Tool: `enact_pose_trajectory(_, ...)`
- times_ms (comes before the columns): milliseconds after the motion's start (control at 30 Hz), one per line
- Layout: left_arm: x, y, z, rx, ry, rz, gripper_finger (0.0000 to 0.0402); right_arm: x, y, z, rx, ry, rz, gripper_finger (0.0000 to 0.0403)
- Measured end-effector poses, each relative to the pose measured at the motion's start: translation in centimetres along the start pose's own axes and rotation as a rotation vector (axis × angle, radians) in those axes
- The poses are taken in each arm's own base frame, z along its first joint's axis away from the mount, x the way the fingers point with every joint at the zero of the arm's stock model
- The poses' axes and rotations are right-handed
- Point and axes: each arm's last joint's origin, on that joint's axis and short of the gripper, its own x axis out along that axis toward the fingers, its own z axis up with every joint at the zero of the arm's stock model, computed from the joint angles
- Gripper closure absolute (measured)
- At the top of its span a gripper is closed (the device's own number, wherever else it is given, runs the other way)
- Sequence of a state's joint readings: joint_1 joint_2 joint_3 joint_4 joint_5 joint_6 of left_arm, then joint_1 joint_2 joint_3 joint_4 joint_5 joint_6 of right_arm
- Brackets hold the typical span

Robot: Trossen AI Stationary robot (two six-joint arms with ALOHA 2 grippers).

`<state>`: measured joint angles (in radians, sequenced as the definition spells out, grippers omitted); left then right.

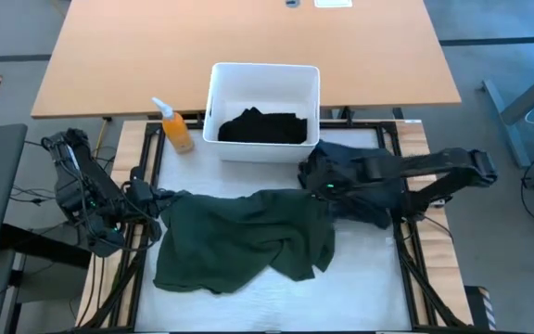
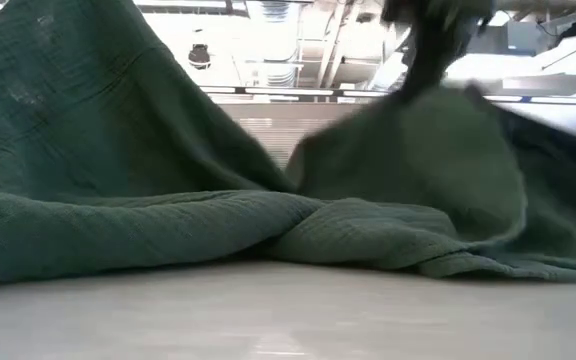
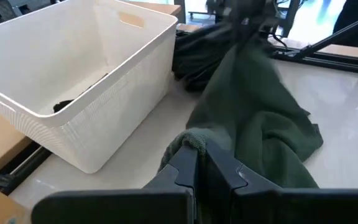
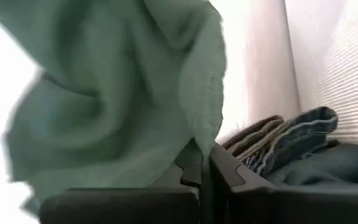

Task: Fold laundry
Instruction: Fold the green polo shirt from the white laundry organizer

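Observation:
A dark green garment [image 1: 248, 237] lies spread between my two grippers; its middle [image 2: 268, 235] sags onto the white table top. My left gripper [image 1: 156, 199] is shut on its left end. My right gripper [image 1: 315, 186] is shut on its right end, raised above the table. A black garment [image 1: 262, 127] lies in the white bin [image 1: 219, 88]. A dark bluish garment [image 1: 364, 172] lies heaped beside the bin, under my right arm. My left gripper pinches a bunched edge of the green garment [image 3: 190, 140] between its two fingers, at the cloth's left end. The fingers come slanting down from the table's left side. From there the cloth slopes down to the table. My right gripper pinches the green garment's edge [image 4: 199, 134] between its two fingers, coming slanting down from the table's right side. That end is lifted clear, and the cloth [image 4: 117, 112] hangs slack in folds below and beyond the fingers.
The white bin stands at the table's far middle, with an orange spray bottle [image 1: 176, 128] to its left. Black frame rails [image 1: 406, 250] run along both sides of the table. A wooden desk [image 1: 248, 37] lies beyond. Bare table top [image 1: 360, 278] shows at the near right.

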<state>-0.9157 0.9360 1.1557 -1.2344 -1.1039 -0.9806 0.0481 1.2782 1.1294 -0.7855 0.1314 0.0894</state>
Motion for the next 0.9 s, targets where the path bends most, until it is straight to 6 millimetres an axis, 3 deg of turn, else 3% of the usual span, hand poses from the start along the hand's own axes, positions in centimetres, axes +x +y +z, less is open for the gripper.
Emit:
enact_pose_trajectory(167,0.0,0.0,0.0,0.004,0.0,0.0,0.0402,-6.4,1.2,0.7,0.041,-0.232,0.09,0.0381)
enact_pose_trajectory(300,0.0,-0.2,0.2,0.013,-0.011,-0.011,0.0402,-8.1,1.3,0.1,0.071,-0.295,0.065,0.0376)
enact_pose_trajectory(433,0.0,-0.5,0.4,0.014,-0.024,-0.028,0.0402,-7.0,1.2,-0.2,0.084,-0.26,0.034,0.0384)
enact_pose_trajectory(633,0.0,-0.7,0.4,0.006,-0.003,-0.051,0.0402,-3.4,1.8,-0.2,0.066,-0.132,0.016,0.0378)
enact_pose_trajectory(900,0.2,-1.5,-0.1,-0.009,0.095,-0.112,0.0402,0.3,5.4,-0.6,0.002,0.039,0.131,0.0383)
